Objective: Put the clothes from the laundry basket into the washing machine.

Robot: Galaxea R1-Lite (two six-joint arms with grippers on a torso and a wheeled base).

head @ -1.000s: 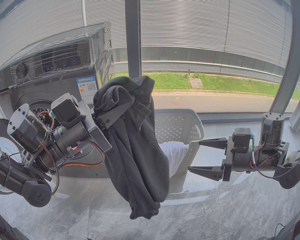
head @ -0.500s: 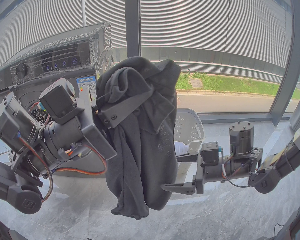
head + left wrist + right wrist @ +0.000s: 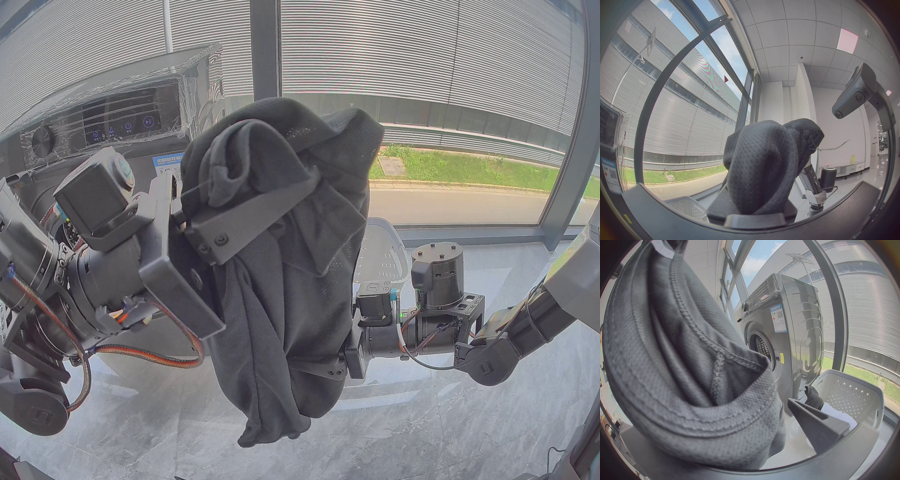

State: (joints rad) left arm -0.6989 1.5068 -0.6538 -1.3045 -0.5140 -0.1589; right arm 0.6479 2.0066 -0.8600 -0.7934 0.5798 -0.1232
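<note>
A dark grey garment (image 3: pixel 281 269) hangs from my left gripper (image 3: pixel 269 187), which is shut on its bunched top and held high in front of the washing machine (image 3: pixel 125 119). The same garment (image 3: pixel 768 165) drapes over the fingers in the left wrist view. My right gripper (image 3: pixel 322 359) is open at the garment's lower part, with one finger in front of the cloth and the other hidden behind it. In the right wrist view the cloth (image 3: pixel 693 365) lies against one side and one finger (image 3: pixel 818 424) stands free. The machine's drum opening (image 3: pixel 762 347) is open.
The grey laundry basket (image 3: pixel 384 256) stands on the floor right of the machine, behind the garment. It holds a white cloth (image 3: pixel 837 413) and a small dark item (image 3: pixel 814 396). Grey tiled floor (image 3: pixel 437 425) lies open below. A window wall runs behind.
My left gripper has lifted the garment higher and nearer the camera. My right arm has swung left from beside the basket, and its open fingers now straddle the garment's lower part.
</note>
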